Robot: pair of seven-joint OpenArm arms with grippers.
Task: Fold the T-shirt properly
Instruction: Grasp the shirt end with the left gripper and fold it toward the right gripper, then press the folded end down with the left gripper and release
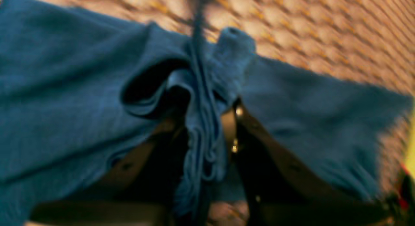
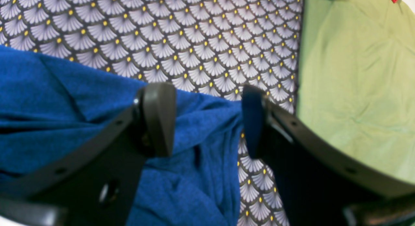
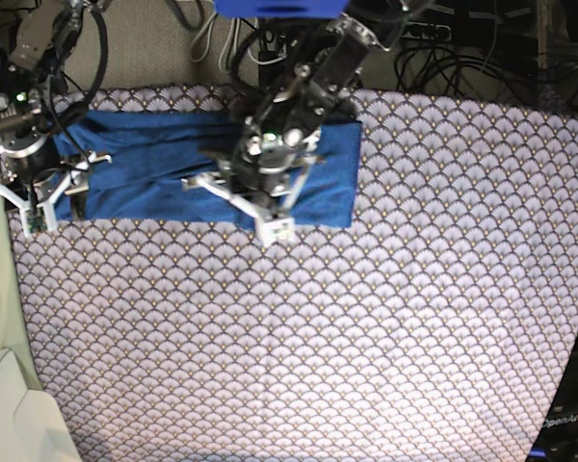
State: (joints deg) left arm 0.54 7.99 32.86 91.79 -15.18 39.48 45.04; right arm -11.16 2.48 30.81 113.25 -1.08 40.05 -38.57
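Left wrist view: the picture is blurred, but the left end effector (image 1: 207, 128) has its jaws drawn together on a bunched ridge of the T-shirt (image 1: 65, 89). The pinched cloth runs up the centre toward 12 o'clock, and blue fabric spreads out to 9 o'clock and 3 o'clock. The scallop-patterned table cloth (image 1: 324, 34) shows at 1 o'clock.

Right wrist view: the right end effector (image 2: 207, 122) stands with its jaws wide apart. The blue T-shirt (image 2: 48, 99) fills the 9 o'clock side, and its rumpled edge lies between the two fingers. The finger at 9 o'clock is over the cloth and the one at 3 o'clock is at the fabric's edge; nothing is clamped. The patterned cloth (image 2: 194, 34) lies at 12 o'clock, and a pale green surface (image 2: 356, 73) at 3 o'clock.

Base view: the T-shirt (image 3: 332, 183) lies as a long blue band on the table (image 3: 366, 337) toward 11 o'clock. The left end effector (image 3: 270, 197) is over the band's middle. The right end effector (image 3: 48, 188) is at its 9 o'clock end.
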